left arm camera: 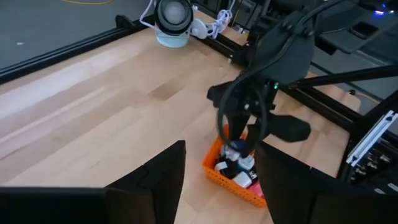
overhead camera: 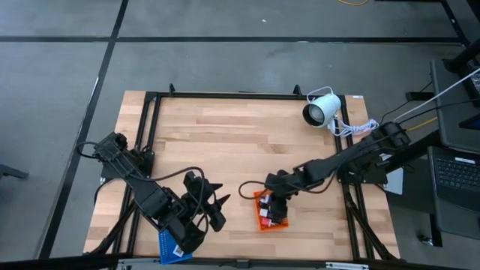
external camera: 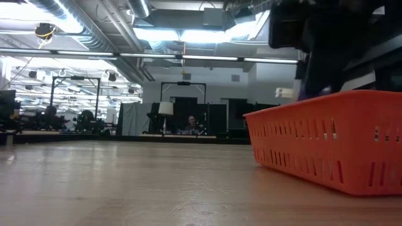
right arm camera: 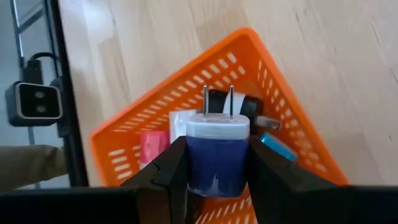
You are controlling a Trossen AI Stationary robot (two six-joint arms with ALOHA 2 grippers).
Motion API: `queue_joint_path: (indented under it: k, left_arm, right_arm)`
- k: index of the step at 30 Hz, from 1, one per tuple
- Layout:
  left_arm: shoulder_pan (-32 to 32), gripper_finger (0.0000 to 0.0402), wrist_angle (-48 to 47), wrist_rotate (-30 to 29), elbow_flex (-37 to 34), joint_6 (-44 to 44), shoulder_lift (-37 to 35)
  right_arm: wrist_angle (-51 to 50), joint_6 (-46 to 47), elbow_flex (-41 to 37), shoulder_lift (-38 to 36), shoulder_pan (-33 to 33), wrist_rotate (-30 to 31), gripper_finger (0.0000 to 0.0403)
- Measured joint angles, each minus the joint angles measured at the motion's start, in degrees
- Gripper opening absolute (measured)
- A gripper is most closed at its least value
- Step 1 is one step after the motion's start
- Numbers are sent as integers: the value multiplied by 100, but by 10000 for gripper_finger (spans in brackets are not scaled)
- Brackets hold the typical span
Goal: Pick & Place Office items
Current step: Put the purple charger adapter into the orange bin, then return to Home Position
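Fingers of the right gripper (right arm camera: 217, 171) clamp a blue-and-white wall charger (right arm camera: 217, 152) by its flat sides, two metal prongs pointing away, directly above the orange tray (right arm camera: 280, 93). Hard plastic and light, the charger looks stiff but smooth, so a squeeze across the broad flat faces, as here, seems the safest hold; the prongs are best left untouched. Inside the orange tray lie more office items: a red piece (right arm camera: 151, 146), a white block (right arm camera: 179, 124), a black plug (right arm camera: 236, 104) and a light-blue piece (right arm camera: 278, 147), crowded enough to snag anything lowered among them. Left of the orange tray, the left gripper (overhead camera: 214, 201) waits with fingers spread wide, above bare wood. Beyond the orange tray stands a white lamp-like device (overhead camera: 321, 110).
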Motion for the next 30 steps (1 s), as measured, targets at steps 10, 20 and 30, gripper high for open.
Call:
queue_joint_path:
  k: [10,20,30]
  left_arm:
    - [6,189,-17,-304,0,-32,0]
    - [-75,192,-32,-930,0,-913,0]
    - [-30,185,-44,1124,0,-1232,12]
  right_arm:
    - [-20,-126,200,73,-190,-152,229]
    - [-77,137,443,-60,-186,256,375]
    - [-162,-221,489,-62,-190,126,388]
